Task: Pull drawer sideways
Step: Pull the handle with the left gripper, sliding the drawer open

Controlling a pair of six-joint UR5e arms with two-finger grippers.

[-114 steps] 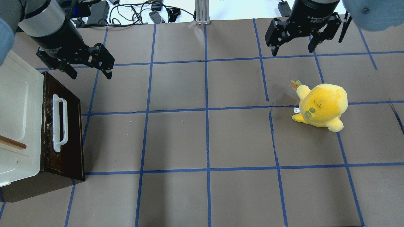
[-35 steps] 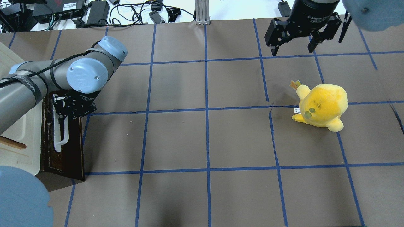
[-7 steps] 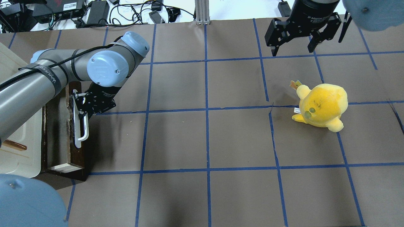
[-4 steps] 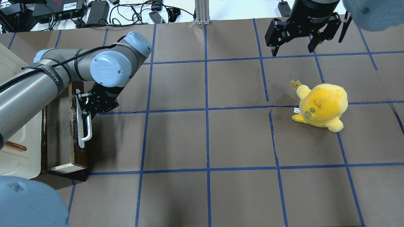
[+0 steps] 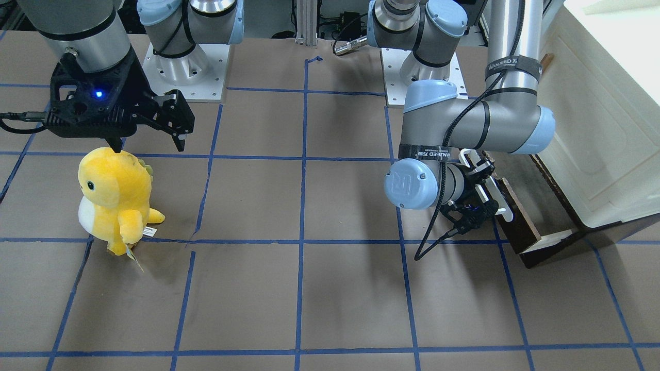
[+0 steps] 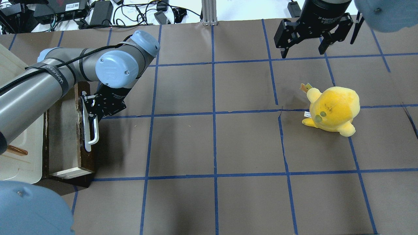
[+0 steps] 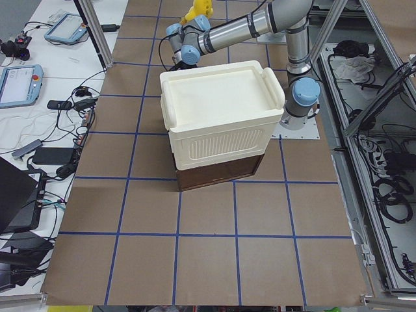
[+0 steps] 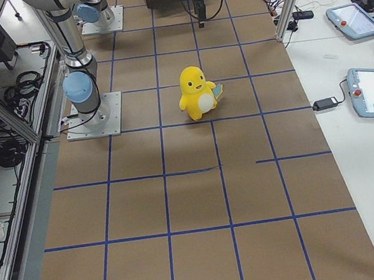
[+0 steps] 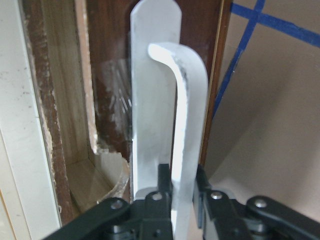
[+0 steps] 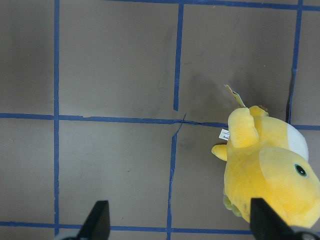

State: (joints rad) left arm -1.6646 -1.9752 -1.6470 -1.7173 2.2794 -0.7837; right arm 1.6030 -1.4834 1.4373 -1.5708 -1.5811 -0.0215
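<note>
The drawer [image 6: 63, 137] sticks partly out of the cream cabinet [image 6: 19, 153] at the table's left, with its pale wood interior showing. Its dark brown front panel [image 6: 88, 163] carries a long white handle [image 6: 94, 135]. My left gripper [image 6: 88, 109] is shut on the middle of that handle. In the left wrist view the fingers [image 9: 162, 192] clamp the handle [image 9: 187, 100] from both sides. In the front-facing view the left gripper [image 5: 477, 193] is at the drawer front [image 5: 518, 219]. My right gripper [image 6: 303, 50] is open and empty, high at the back right.
A yellow plush toy [image 6: 333, 109] stands on the right half of the table, below and in front of the right gripper, and shows in the right wrist view [image 10: 270, 170]. The brown table has blue tape grid lines [image 6: 214, 114]. Cables and power bricks [image 6: 137, 13] lie beyond the far edge.
The left arm came down from the back and closed on the handle. Over the last second the drawer slid a little further out to the right with the gripper. The right arm has not moved.
</note>
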